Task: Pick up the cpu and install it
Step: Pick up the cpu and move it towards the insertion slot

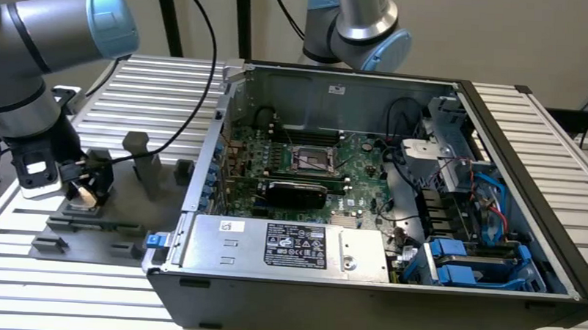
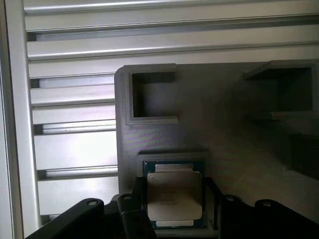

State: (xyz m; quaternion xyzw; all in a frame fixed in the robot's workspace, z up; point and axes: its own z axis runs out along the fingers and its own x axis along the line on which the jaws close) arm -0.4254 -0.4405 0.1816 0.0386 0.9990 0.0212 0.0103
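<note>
Gripper: we see the black two-fingered gripper (image 1: 84,194) at the exterior view's left, low over a grey moulded plastic fixture block (image 2: 164,129).
Hand state: its fingers (image 2: 140,199) press on two opposite edges of the chip, pinching it.
Cpu: the cpu (image 2: 173,196), a small flat square chip with a silvery metal top and a green rim, lies flat in a shallow recess of the fixture block, between the fingers.
Fixture: we find it on the slotted aluminium table (image 1: 94,290), just beside the case.
Case: an open black computer case (image 1: 367,314) holds a green motherboard (image 1: 358,156); a black square metal-framed socket (image 1: 312,160) sits near the board's middle, well apart from the gripper.
</note>
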